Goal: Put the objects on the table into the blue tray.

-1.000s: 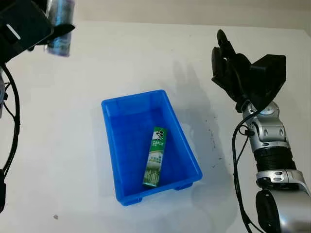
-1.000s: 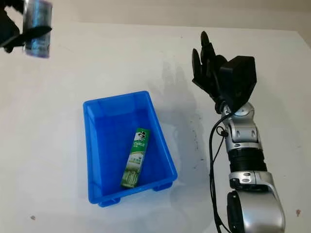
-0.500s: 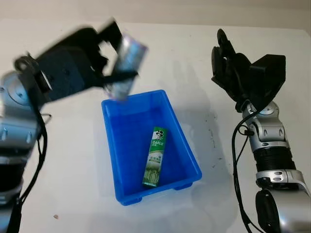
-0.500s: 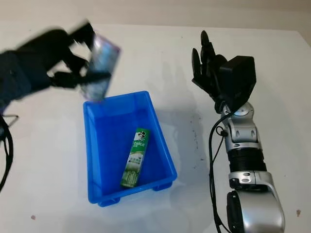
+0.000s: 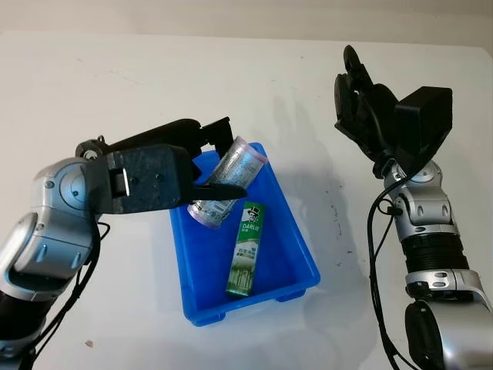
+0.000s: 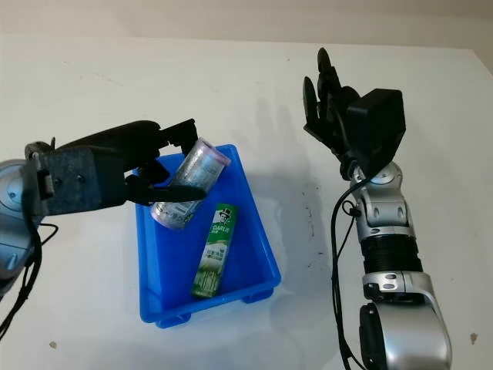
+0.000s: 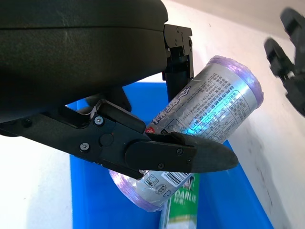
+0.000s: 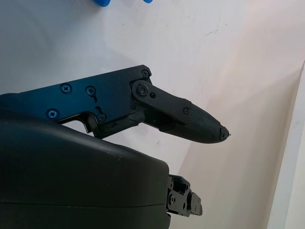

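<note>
Left hand [image 5: 202, 176], gripping the roll of plastic bags, has swung from the table's far-left corner to over the blue tray [image 5: 296, 245], beside the toothpaste box [image 5: 246, 248]; release is due, right hand [image 5: 363, 109] open and idle.

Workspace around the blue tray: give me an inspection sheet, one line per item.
Surface: white table, a few small dark specks.
Job's things: blue tray at centre; green toothpaste box lying inside it; silver-wrapped roll of plastic bags held tilted over the tray's far-left part.
Clutter: nothing seen.
Hands: left hand shut on the silver-wrapped roll above the tray; right hand open, raised over the table to the right of the tray.
Cables: black cables along the right forearm and by the left arm.
Surroundings: nothing seen beyond the table's far edge.
</note>
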`<control>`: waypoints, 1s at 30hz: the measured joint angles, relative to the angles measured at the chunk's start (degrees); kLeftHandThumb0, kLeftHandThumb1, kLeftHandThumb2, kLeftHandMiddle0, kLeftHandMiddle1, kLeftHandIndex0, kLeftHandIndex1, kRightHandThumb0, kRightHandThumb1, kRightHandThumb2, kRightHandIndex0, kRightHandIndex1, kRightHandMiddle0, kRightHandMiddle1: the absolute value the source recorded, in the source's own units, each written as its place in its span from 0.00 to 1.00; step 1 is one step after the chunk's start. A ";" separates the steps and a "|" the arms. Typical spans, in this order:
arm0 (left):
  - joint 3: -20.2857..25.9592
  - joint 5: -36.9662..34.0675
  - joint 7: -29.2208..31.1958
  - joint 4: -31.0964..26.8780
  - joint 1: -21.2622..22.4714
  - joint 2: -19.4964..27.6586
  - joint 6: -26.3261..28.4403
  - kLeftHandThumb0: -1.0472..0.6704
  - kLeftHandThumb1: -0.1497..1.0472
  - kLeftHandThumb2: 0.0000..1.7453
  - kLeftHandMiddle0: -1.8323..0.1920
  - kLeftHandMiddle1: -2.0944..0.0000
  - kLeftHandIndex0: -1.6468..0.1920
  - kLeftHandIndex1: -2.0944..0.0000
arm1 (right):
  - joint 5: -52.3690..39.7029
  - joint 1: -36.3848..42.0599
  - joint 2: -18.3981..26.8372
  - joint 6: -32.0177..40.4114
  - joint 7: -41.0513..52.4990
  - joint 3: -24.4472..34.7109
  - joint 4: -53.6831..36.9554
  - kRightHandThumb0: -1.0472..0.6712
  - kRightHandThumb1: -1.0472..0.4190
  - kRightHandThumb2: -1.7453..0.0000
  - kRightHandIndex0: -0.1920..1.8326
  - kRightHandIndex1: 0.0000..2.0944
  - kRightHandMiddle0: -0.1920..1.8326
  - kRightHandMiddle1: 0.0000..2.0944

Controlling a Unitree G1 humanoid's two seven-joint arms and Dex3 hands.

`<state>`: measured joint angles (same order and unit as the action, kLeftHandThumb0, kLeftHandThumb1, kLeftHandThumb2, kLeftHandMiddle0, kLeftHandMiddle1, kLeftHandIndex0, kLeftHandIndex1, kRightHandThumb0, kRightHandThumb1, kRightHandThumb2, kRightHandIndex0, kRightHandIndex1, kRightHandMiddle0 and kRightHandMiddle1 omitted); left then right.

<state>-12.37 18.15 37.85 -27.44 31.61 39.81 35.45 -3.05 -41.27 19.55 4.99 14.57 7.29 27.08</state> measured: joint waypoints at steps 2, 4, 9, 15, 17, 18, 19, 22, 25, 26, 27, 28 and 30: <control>-0.42 2.05 0.01 0.00 0.04 0.59 0.15 0.29 1.00 0.25 0.83 0.40 0.96 0.45 | -0.01 0.00 0.02 0.00 0.13 0.02 0.00 0.24 0.00 0.55 0.00 0.00 0.00 0.00; -1.07 3.80 0.91 0.00 0.27 1.65 0.14 0.26 1.00 0.25 0.87 0.69 0.98 0.71 | 0.05 0.00 0.01 0.00 0.06 0.01 0.00 0.24 0.00 0.55 0.00 0.00 0.00 0.00; -1.84 5.18 3.25 0.03 1.22 2.65 -1.04 0.26 1.00 0.19 0.99 0.98 1.00 0.98 | 0.18 0.01 0.01 0.00 -0.30 0.00 0.00 0.25 0.00 0.55 0.00 0.00 0.00 0.00; 2.58 1.30 -2.67 1.04 0.49 -2.40 -5.65 0.45 1.00 0.22 0.94 0.96 0.94 0.97 | 0.08 0.02 0.00 0.11 -0.32 0.01 -0.19 0.25 0.00 0.55 0.00 0.00 0.00 0.00; 4.91 -0.63 -5.55 1.39 -0.02 -5.08 -6.46 0.44 1.00 0.26 0.92 0.96 0.92 0.96 | 0.10 0.02 0.00 0.10 -0.33 0.01 -0.23 0.25 0.00 0.55 0.00 0.00 0.00 0.00; 6.19 -1.90 -6.83 1.77 -0.26 -6.48 -6.96 0.42 1.00 0.27 0.91 0.96 0.91 0.96 | 0.10 0.03 0.00 0.09 -0.34 0.01 -0.23 0.25 0.00 0.55 0.00 0.00 0.00 0.00; 7.50 -3.40 -8.11 2.31 -0.53 -7.80 -7.87 0.41 1.00 0.28 0.91 0.96 0.90 0.95 | 0.10 0.04 0.00 0.08 -0.34 0.00 -0.23 0.25 0.00 0.54 0.00 0.00 0.00 0.00; 11.07 -7.15 -11.73 4.27 -1.49 -10.57 -12.66 0.36 1.00 0.33 0.87 0.95 0.86 0.94 | 0.05 0.06 0.00 0.08 -0.32 0.02 -0.23 0.25 0.00 0.54 0.00 0.00 0.00 0.00; 13.65 -8.93 -15.50 7.03 -1.70 -12.29 -19.21 0.33 1.00 0.35 0.86 0.96 0.86 0.94 | -0.08 0.06 -0.02 0.11 -0.34 0.03 -0.23 0.24 0.00 0.55 0.00 0.00 0.00 0.00; 14.23 -9.09 -16.70 8.19 -1.70 -12.50 -21.03 0.31 1.00 0.33 0.85 0.96 0.85 0.94 | -0.09 0.06 -0.06 0.11 -0.36 0.03 -0.23 0.24 0.00 0.55 0.00 0.00 0.00 0.00; 14.96 -9.29 -18.00 9.48 -1.70 -12.67 -22.42 0.30 1.00 0.32 0.85 0.96 0.84 0.93 | -0.12 0.07 -0.13 0.10 -0.36 0.03 -0.23 0.24 0.00 0.55 0.00 0.00 0.00 0.00; 15.87 -9.65 -19.26 10.86 -1.69 -12.92 -23.62 0.29 1.00 0.31 0.84 0.96 0.83 0.93 | -0.15 0.07 -0.15 0.08 -0.35 0.03 -0.23 0.24 0.00 0.55 0.00 0.00 0.00 0.00; 18.60 -11.94 -21.77 13.59 -1.42 -14.16 -23.60 0.25 1.00 0.27 0.85 0.97 0.84 0.94 | -0.25 0.07 -0.19 -0.01 -0.22 0.05 -0.22 0.24 0.00 0.55 0.00 0.00 0.00 0.00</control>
<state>6.23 6.20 16.08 -13.86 30.19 25.65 11.85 -3.30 -41.20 19.36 4.98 14.35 7.34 26.86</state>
